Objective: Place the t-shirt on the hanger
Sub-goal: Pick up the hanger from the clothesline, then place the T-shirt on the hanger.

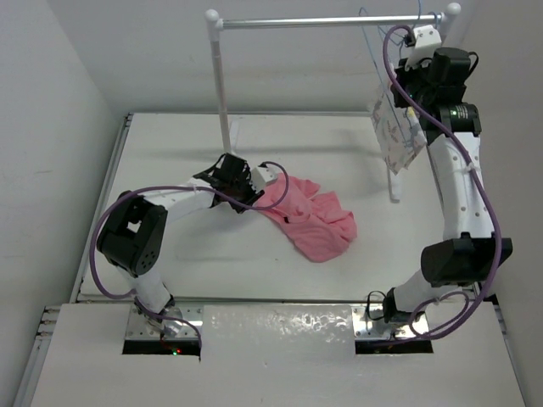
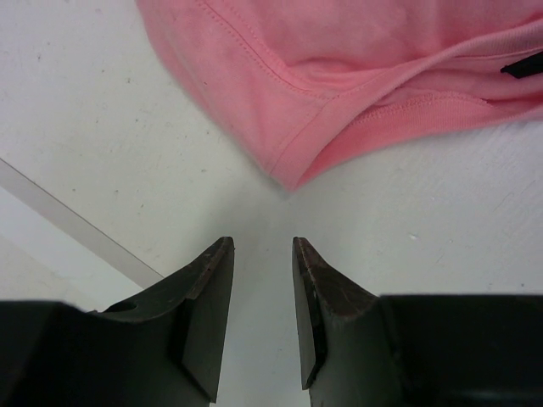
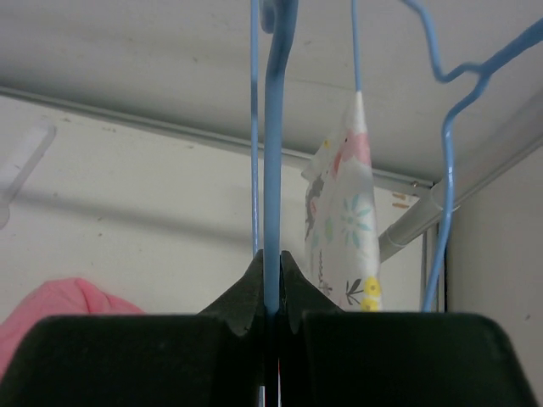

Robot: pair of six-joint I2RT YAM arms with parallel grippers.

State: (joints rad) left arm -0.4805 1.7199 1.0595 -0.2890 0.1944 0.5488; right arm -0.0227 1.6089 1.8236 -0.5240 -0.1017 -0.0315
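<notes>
Pink t-shirt [image 2: 356, 76] is lying bunched just ahead of the left gripper [image 2: 263, 248], which is hovering narrowly open, empty; right gripper [image 3: 270, 259] is pinching the hanger [image 3: 272, 127] wire, probably taking it off the rail for the shirt

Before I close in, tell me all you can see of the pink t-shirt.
The t-shirt is salmon pink, soft cloth with stitched hems and a small black tag. It lies crumpled and folded over itself near the middle of the white table, not on any hanger. A folded corner points toward the left pincer, which is open just short of it, not touching. Only the table touches it.
</notes>
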